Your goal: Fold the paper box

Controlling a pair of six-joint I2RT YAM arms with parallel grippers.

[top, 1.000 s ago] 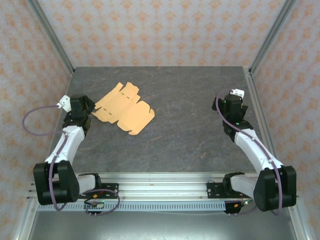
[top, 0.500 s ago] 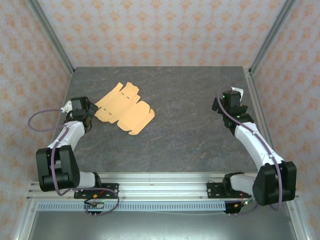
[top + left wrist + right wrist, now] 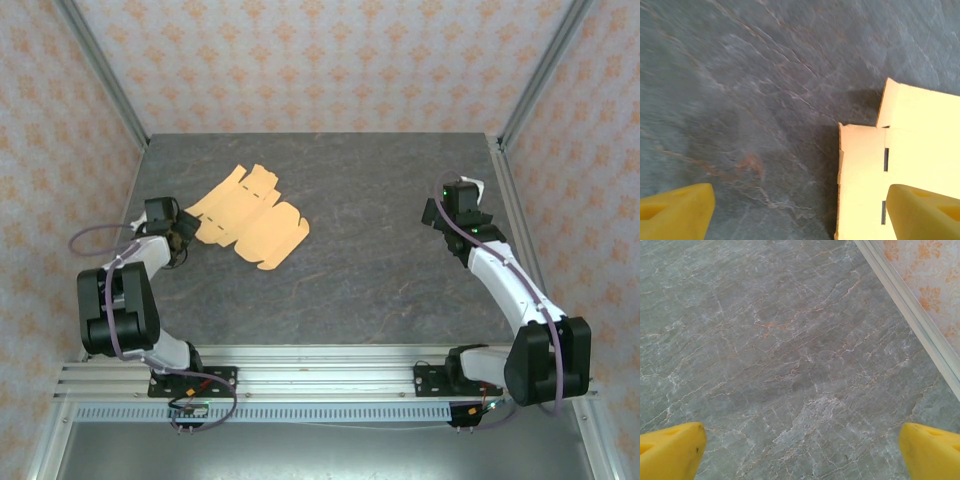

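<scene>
Tan paper box [image 3: 248, 222], unfolded, lying flat on table's far-left, flaps spread

Table [image 3: 400, 290]: dark grey slab, stone-look, with pale and rusty veins; fills the middle of the frame.
Walls [image 3: 320, 60]: cream paper with a repeating orange floral motif; back, left and right.
Posts [image 3: 100, 72]: two slanted grey metal bars, upper left and upper right, at the table's far corners.
Rail [image 3: 320, 358]: ribbed silver track across the lower frame.
Sheet [image 3: 320, 450]: plain grey metal, bottom edge.
Light: even; shadows soft.
</scene>
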